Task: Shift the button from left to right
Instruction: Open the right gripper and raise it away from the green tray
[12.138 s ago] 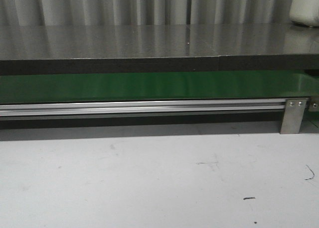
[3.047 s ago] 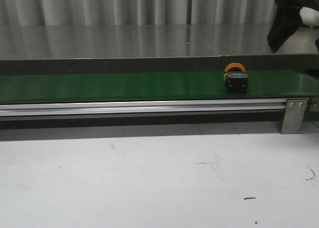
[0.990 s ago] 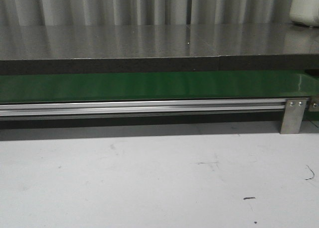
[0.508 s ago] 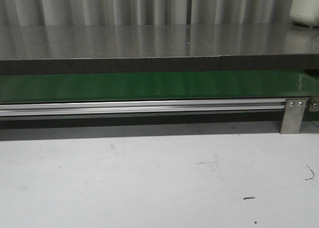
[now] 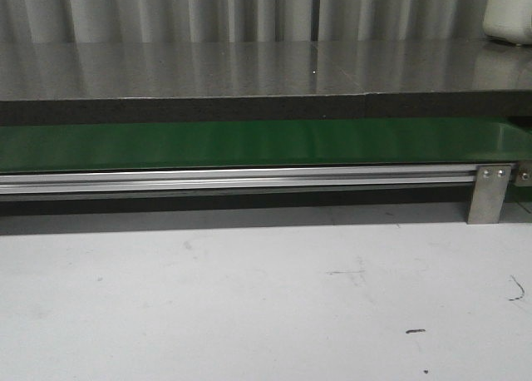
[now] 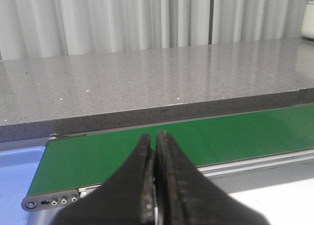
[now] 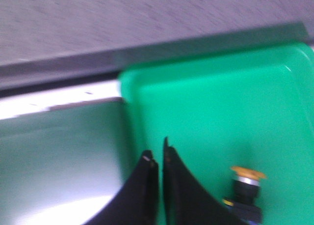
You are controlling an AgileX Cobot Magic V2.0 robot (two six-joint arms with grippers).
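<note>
Over the front view we have the green conveyor belt running left to right across the scene, an aluminium rail along its near edge and a metal bracket at the right end. Nearer to us lies the white bench, scuffed with a few dark marks. Beyond the belt sits a grey speckled countertop, with pale curtains behind it and a whitish object at the far right corner. No arm shows in this view, and no button either.

On the left wrist camera, our left gripper has its two black fingers pressed together with nothing between them. It hangs above the near side of the belt, close to the belt's end roller, and a light blue surface lies just past that end.

On the right wrist camera, the picture is blurred, but our right gripper shows its fingers almost touching, only a thin slit between them, and nothing held. It sits over the edge of a bright green tray, which lies beside the end of the belt. And there is the button: orange cap up, black body below, standing inside the tray, just beside the gripper and apart from it.
</note>
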